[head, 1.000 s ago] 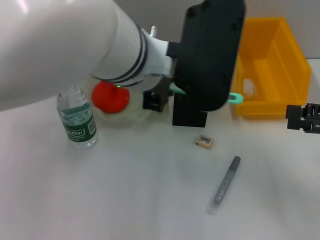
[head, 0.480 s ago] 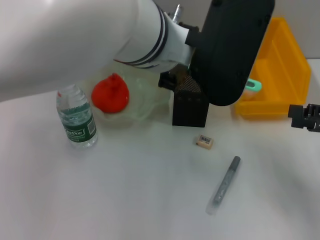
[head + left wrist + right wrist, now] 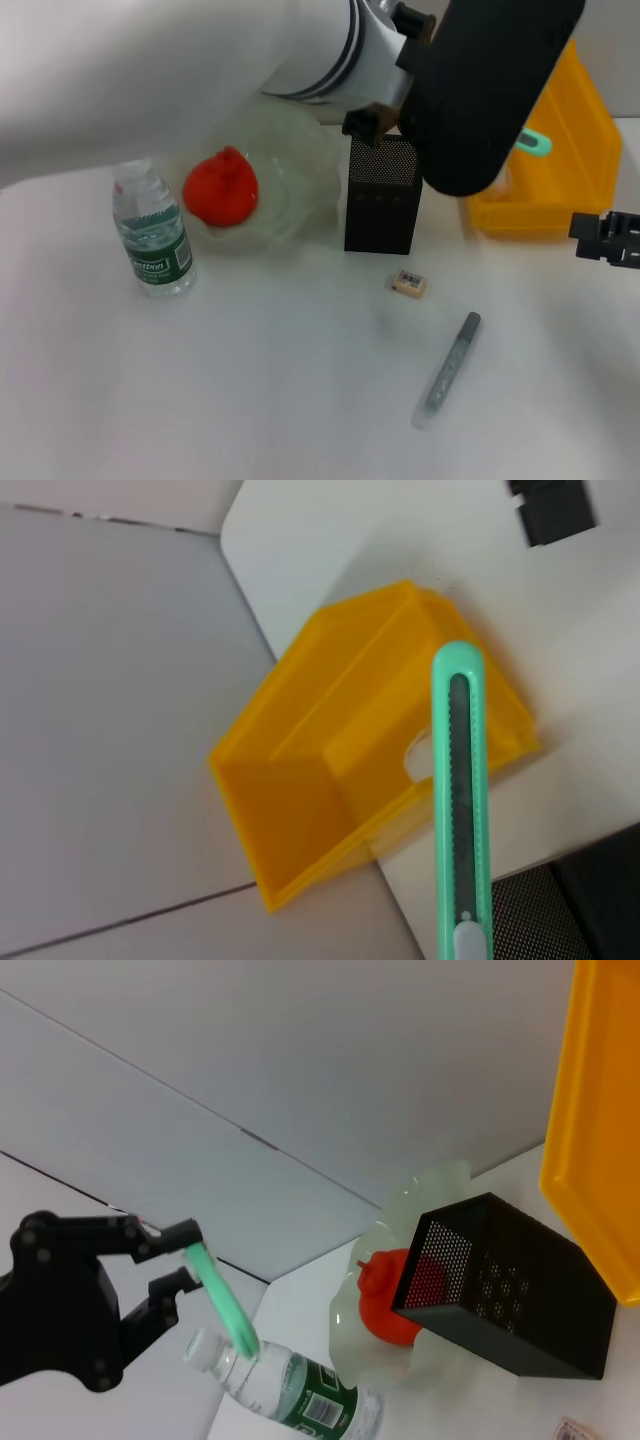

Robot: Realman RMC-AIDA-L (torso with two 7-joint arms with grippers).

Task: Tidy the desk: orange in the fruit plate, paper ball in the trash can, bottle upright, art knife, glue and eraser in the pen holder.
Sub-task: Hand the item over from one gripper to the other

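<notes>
My left gripper [image 3: 193, 1255] is shut on the mint-green art knife [image 3: 460, 800] and holds it in the air. In the head view the knife's tip [image 3: 535, 143] shows over the yellow trash can [image 3: 570, 150], above and right of the black mesh pen holder [image 3: 382, 195]. The orange [image 3: 220, 188] lies in the pale green fruit plate [image 3: 295, 165]. The bottle [image 3: 153, 235] stands upright to the plate's left. The beige eraser [image 3: 409, 284] and a slim grey glue stick [image 3: 447, 370] lie on the desk. A white wad, probably the paper ball [image 3: 504, 181], lies in the trash can. My right gripper [image 3: 603, 240] rests at the right edge.
My left arm's white forearm and black wrist housing [image 3: 490, 90] cover the upper half of the head view. The white desk [image 3: 280, 380] ends at a grey wall behind the trash can.
My left arm has risen and swung right with the art knife, uncovering the pen holder and fruit plate. The knife tip now hangs over the trash can. The right gripper has stayed put.
</notes>
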